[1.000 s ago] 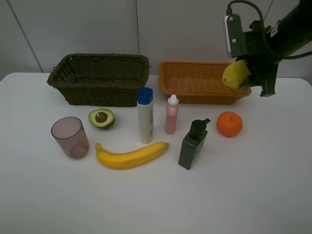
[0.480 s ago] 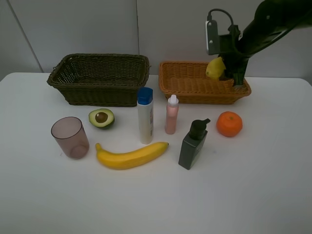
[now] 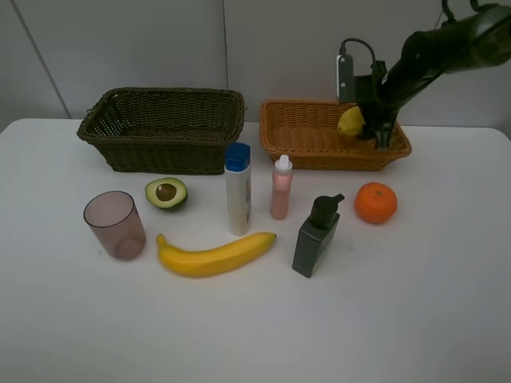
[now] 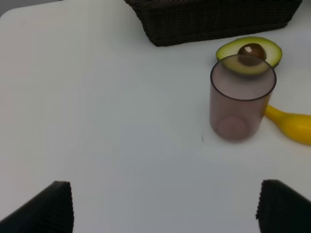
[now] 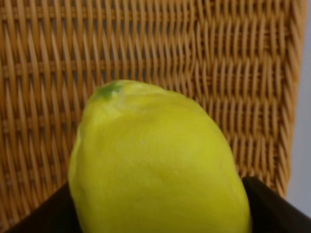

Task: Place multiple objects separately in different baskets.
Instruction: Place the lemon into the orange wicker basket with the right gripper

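My right gripper [image 3: 361, 128] is shut on the yellow lemon [image 3: 350, 120] and holds it low over the right part of the orange-tan basket [image 3: 303, 142]. In the right wrist view the lemon [image 5: 155, 160] fills the lower middle of the frame, against the basket's weave [image 5: 146, 43]. The dark olive-brown basket [image 3: 164, 128] stands at the back left. On the table lie the banana [image 3: 214, 255], halved avocado [image 3: 166, 193], orange [image 3: 375, 202], white blue-capped bottle [image 3: 237, 188], pink bottle [image 3: 281, 187], dark green pump bottle [image 3: 316, 235] and mauve cup [image 3: 116, 224]. My left gripper [image 4: 160, 208] is open, short of the cup [image 4: 241, 99].
The white table [image 3: 415, 319] ends at a grey wall behind the baskets. In the left wrist view the avocado [image 4: 249, 51] lies behind the cup, the banana's end [image 4: 291, 125] beside it, and the dark basket [image 4: 214, 19] beyond.
My right gripper has carried the lemon leftward and down, from above the orange-tan basket's right end to low over its inside. Everything else is still.
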You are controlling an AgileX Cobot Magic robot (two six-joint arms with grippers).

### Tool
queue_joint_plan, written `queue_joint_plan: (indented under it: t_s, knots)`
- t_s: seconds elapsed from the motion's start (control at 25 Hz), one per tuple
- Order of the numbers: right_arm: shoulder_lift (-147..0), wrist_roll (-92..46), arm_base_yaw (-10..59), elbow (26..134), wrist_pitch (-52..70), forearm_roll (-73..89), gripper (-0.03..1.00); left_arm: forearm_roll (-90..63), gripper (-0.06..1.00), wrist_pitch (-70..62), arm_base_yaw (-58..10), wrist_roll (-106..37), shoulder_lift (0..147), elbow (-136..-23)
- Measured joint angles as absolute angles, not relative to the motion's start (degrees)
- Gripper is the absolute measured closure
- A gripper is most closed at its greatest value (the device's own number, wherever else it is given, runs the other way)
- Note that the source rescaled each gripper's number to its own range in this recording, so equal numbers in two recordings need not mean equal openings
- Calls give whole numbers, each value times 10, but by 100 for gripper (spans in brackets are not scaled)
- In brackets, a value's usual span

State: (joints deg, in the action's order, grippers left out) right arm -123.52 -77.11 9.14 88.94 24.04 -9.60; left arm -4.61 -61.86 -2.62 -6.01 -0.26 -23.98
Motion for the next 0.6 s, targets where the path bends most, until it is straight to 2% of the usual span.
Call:
queue_joint_plan:
  t_s: [0.6]
  knots:
    - [-1242,-771,91,889,225,-96,49,-46,-5,-619,-26,-60,-3,-240]
